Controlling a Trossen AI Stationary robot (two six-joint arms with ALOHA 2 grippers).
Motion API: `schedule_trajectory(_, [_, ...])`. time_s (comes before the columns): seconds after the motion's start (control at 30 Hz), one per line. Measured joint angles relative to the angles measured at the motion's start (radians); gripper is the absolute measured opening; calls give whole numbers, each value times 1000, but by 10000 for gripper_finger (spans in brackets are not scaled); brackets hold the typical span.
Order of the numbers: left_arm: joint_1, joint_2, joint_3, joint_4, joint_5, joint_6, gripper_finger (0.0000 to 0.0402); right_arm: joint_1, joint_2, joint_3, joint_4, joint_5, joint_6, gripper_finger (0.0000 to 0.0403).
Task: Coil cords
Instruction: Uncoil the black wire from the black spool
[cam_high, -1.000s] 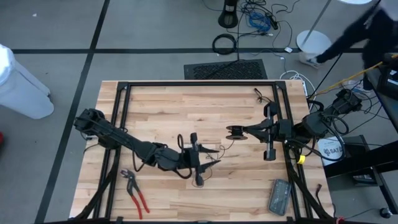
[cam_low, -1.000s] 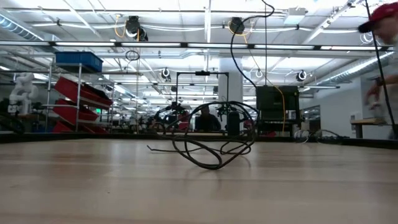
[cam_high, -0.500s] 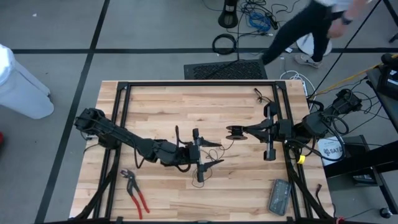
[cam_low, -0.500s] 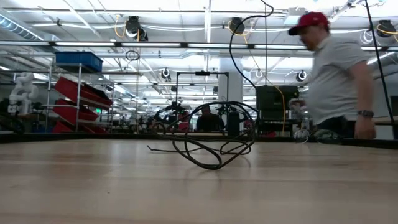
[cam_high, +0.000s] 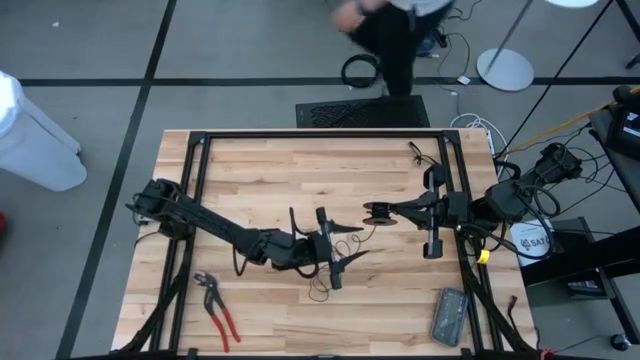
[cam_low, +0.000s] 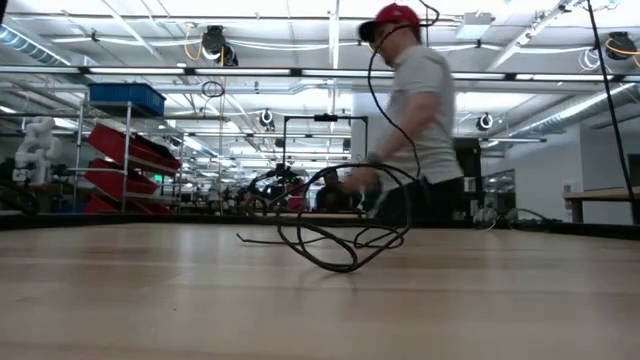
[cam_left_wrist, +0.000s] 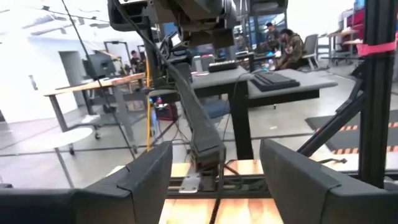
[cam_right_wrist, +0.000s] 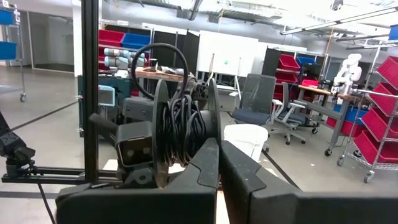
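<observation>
The thin black cord (cam_high: 322, 288) lies in loose loops on the wooden table and runs up to a small round dark puck (cam_high: 378, 211) right of the table's middle. The low view shows the loops as a tangle (cam_low: 340, 235) with one strand rising out of the picture. In the right wrist view the puck (cam_right_wrist: 180, 130) is a spool with cord wound on it. My right gripper (cam_high: 392, 211) is shut at the puck. My left gripper (cam_high: 350, 247) is open just left of it, above the cord; I cannot tell whether it touches the cord. My right gripper holds the puck at its edge (cam_right_wrist: 210, 127), level, from the table's right side. Its two fingers (cam_right_wrist: 186, 180) lie closed together below the puck, and they hide the place of contact. The puck stands on edge, clear of the table, and the cord hangs slack from it.
Red-handled pliers (cam_high: 218, 305) lie near the front left, and a grey device (cam_high: 449, 315) lies at the front right. A black frame (cam_high: 320, 135) rims the table. A short dark cord piece (cam_high: 418, 152) lies at the far right. A person (cam_low: 415, 120) walks behind the far edge.
My left gripper has moved a little toward the table's right edge, nearer the puck, staying open. The cord loops and my right gripper have kept still. The person behind the table has walked from right to left.
</observation>
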Motion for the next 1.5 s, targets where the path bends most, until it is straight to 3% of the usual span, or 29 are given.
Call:
schedule_trajectory(0.3, [-1, 0, 0, -20, -2, 14, 126, 0, 0, 0, 0, 0, -1, 0])
schedule_trajectory(0.67, [11, 0, 0, -42, -14, -10, 98, 0, 0, 0, 0, 0, -1, 0])
schedule_trajectory(0.9, [11, 0, 0, -59, -31, -11, 10, 0, 0, 0, 0, 0, -1, 0])
schedule_trajectory(1.0, [8, -6, 0, -66, -52, 17, 7, 0, 0, 0, 0, 0, -1, 0])
schedule_trajectory(1.13, [-22, -41, 0, -75, -164, 132, 4, 0, 0, 0, -8, 0, 0, 0])
schedule_trajectory(1.37, [-124, -152, 0, -99, -344, 305, 3, 0, 0, 0, -23, 0, -1, 0])
schedule_trajectory(1.5, [-187, -203, 1, -93, -398, 372, 3, 0, 0, 0, -32, 0, -9, 0])
